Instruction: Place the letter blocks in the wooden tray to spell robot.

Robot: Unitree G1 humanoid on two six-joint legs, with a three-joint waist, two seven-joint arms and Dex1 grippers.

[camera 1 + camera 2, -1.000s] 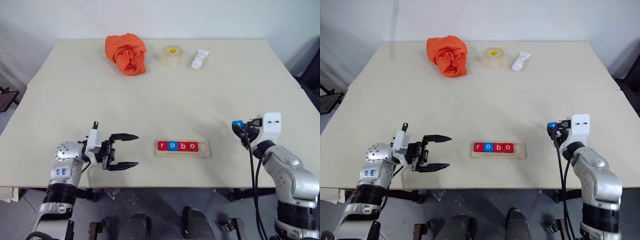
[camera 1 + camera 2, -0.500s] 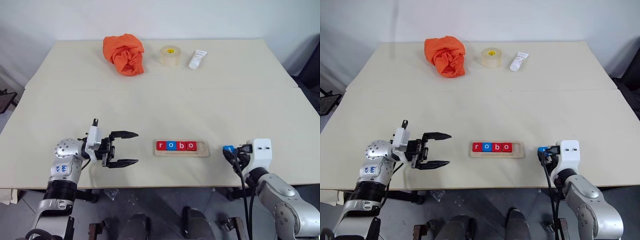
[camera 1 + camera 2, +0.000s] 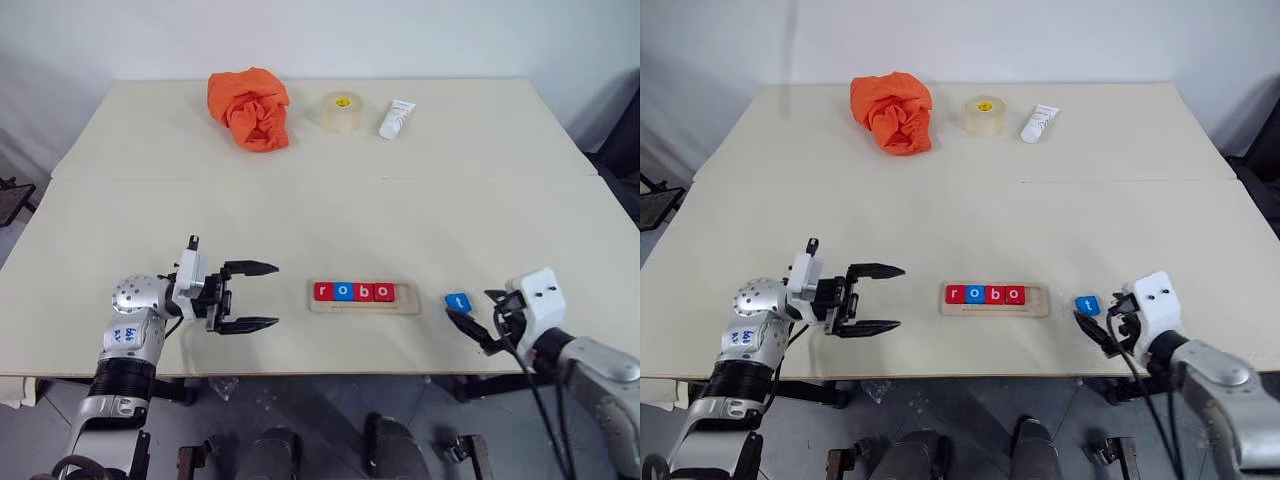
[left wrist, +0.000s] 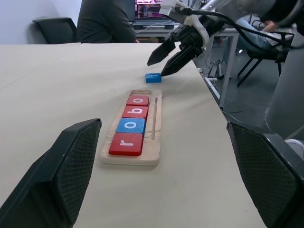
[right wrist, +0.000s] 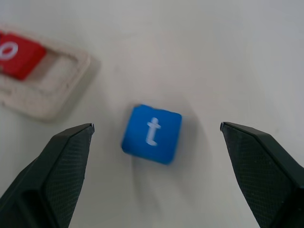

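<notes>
Lying flat on the table, blue t block (image 3: 1087,305) sits between wide-spread right gripper (image 3: 1102,329) fingers, unheld. Left gripper (image 3: 250,296) idle, apart. Risk: an off-centre pinch skids it from the wooden tray (image 3: 405,300).

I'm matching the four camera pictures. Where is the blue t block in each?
Left eye: blue t block on the table, right of the wooden tray.
Right eye: likewise.
Left wrist: beyond the tray's far end.
Right wrist: centre.
Shared landmark: the tray's empty end.
</notes>
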